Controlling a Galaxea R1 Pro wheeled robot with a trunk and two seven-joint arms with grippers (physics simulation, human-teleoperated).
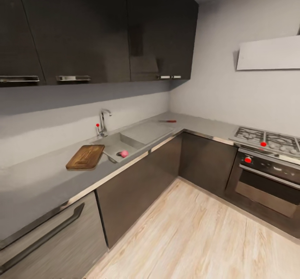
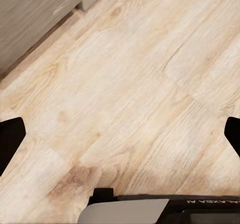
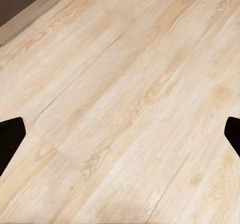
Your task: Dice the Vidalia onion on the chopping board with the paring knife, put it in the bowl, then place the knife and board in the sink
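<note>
Lettering on the left arm (image 2: pixel 150 211) is upside down; both arms' jaws gape over floor (image 3: pixel 125 98).

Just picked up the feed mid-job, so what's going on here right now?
Nothing is being handled yet. The robot stands back from the countertop. The Vidalia onion sits in the sink, the chopping board lies beside the basin, and the paring knife rests further along near the corner. Both wrist views look down at bare wooden floor, with the left claw and right claw open and empty.
</note>
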